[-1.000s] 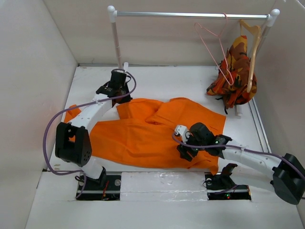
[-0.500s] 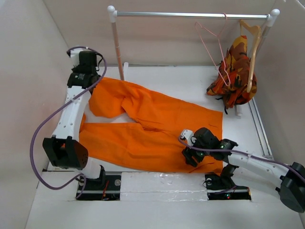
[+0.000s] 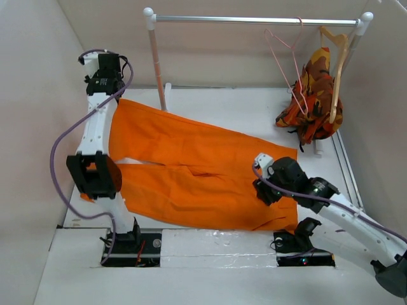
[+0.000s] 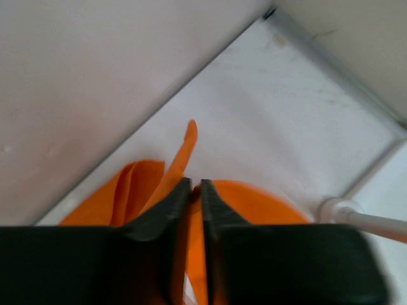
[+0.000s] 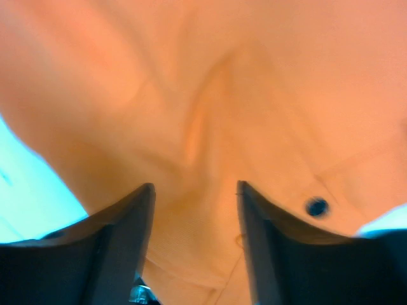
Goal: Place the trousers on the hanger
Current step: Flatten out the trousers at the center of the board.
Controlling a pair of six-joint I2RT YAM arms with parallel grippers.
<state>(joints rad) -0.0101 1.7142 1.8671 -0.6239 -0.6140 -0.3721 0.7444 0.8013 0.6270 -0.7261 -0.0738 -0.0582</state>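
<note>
Starting at the near edge, the right arm reaches from its base low over the table, and the right gripper hangs just above the waist end of the trousers. Half a second ago it was a little nearer and more to the left. In the right wrist view the right gripper has its fingers apart, with only orange cloth under them. The dark button lies just beside the right finger.

The trousers are spread on the table, waist at the near right, legs running to the left. The far leg was folded and wrinkled before. Now it is pulled straight and flat, up to the far left corner.

The left arm stands almost fully stretched along the left wall, further out than before. The left gripper is raised at the far left corner. In the left wrist view the left gripper is pressed together on a thin fold of the orange leg end, which sticks out above the fingertips.

At the far right, the pink hanger hangs on the rail, well apart from the trousers. Beside it are a wooden hanger and a patterned garment.
</note>
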